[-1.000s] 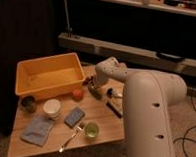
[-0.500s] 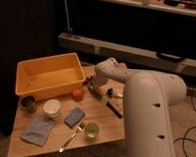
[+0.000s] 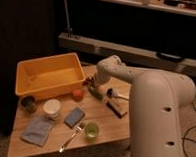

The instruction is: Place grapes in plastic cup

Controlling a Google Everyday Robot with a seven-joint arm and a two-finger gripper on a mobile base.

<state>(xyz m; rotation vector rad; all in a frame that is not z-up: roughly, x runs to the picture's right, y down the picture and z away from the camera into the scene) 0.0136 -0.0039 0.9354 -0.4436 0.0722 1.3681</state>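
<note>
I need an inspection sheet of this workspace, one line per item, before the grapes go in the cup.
Surface: wooden table, crowded.
Job's things: grapes beside the gripper, at the yellow tub's right corner; plastic cup upright near the front edge, apart from them.
Clutter: orange-red fruit, green vegetable, white bowl, dark container, blue cloth, blue sponge, fork, black oblong object.
Gripper: low at the table's back, by the grapes.
Cables: black cables on the floor, right.
Surroundings: dark shelving behind.
</note>
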